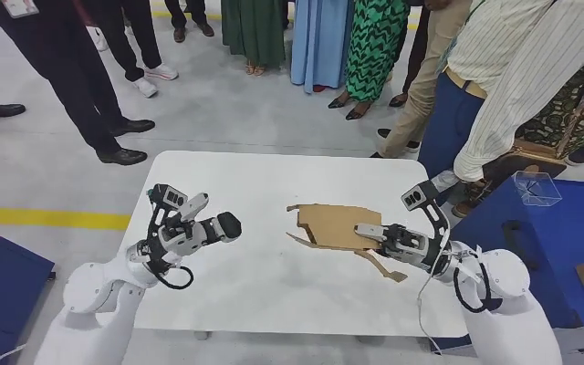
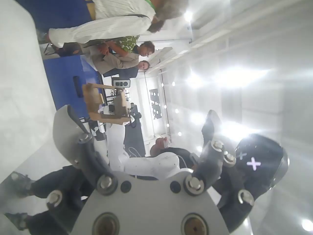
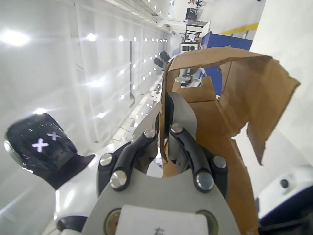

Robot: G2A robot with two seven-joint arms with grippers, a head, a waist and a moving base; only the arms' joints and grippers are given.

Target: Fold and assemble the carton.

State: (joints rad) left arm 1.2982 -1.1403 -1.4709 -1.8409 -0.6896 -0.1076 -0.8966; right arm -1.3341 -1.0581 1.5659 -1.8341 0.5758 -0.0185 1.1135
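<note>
At your left, the left gripper [image 2: 140, 125] hangs over the white rectangular surface [image 1: 274, 182], its fingers [image 2: 71, 128] spread wide and grasping nothing. Well apart to the right, the brown, partly unfolded cardboard carton [image 1: 333, 224] is held above the surface's right half by the right gripper [image 3: 163, 113], fingers clamped on one edge.

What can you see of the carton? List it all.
The carton is brown cardboard, not yet assembled: a partly folded, open shape with walls and flaps bent around a hollow, edges ragged and torn. It is held up above the right half of the white table. The right gripper is shut on one edge, the board pinched between its fingers. The left gripper, open, is apart from it.
</note>
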